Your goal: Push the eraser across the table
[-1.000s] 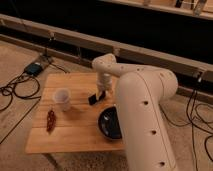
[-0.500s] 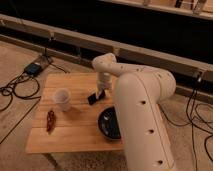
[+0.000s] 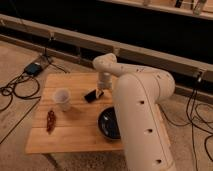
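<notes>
The eraser (image 3: 91,95), a small flat black block, lies near the middle of the light wooden table (image 3: 70,135), right of the white cup (image 3: 62,99). My gripper (image 3: 100,91) reaches down from the white arm (image 3: 135,110) and sits at the eraser's right end, touching or almost touching it. The arm hides the table's right part.
A dark red chili-shaped thing (image 3: 50,120) lies near the table's left front. A dark round bowl (image 3: 108,123) sits right of centre, partly behind the arm. Cables and a small box (image 3: 34,68) lie on the floor to the left. A dark wall with a rail runs behind.
The arm has shifted slightly, and the eraser seems to sit a little further left, nearer the cup.
</notes>
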Robot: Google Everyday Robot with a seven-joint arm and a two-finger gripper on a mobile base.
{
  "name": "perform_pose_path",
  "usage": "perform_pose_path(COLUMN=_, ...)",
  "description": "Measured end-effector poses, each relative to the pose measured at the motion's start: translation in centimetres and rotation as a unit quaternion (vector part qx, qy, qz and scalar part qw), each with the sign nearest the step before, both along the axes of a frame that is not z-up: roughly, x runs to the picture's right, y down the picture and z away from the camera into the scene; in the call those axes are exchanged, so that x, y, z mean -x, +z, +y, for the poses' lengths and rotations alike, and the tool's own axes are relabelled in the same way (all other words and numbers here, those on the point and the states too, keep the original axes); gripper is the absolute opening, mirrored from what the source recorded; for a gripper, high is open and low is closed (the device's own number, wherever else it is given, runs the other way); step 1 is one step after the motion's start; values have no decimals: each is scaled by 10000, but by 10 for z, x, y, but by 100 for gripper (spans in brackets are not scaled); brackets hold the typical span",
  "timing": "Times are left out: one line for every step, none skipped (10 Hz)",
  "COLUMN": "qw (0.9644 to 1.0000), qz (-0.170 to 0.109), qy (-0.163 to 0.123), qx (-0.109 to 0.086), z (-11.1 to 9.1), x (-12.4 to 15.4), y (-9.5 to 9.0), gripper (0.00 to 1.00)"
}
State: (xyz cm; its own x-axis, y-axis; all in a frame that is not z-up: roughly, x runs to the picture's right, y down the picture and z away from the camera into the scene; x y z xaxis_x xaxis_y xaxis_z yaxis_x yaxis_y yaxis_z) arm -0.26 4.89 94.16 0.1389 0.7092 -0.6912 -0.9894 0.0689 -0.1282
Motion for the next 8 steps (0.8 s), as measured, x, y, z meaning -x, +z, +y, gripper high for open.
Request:
perform_pose_path(qw=10000, qz=-1, qy=11, qx=-12, z=-1, x=0, y=1, gripper=65)
perform_pose_path(qw=10000, qz=7, qy=12, qx=-11, z=0, x=-1, y=3, gripper=65)
perform_pose_path(qw=10000, qz=29, qy=-10, qx=16, z=2, x=-2, y=4, gripper=65)
perform_pose_path(qw=10000, qz=49, qy=-33, qx=36, z=4, x=-4, y=5, gripper=65)
perform_pose_path(qw=9999, qz=81, qy=-56, qx=70, z=7, x=-6, y=6, gripper=65)
perform_pose_path(qw=9998, qz=122, qy=-71, qx=104, z=10, x=-9, y=8, gripper=65)
perform_pose_path(qw=9998, qz=147, qy=-78, qx=126, z=11, x=-10, y=10, gripper=65)
perform_pose_path(qw=9997, qz=182, qy=-83, qx=157, z=14, x=-12, y=13, gripper=65)
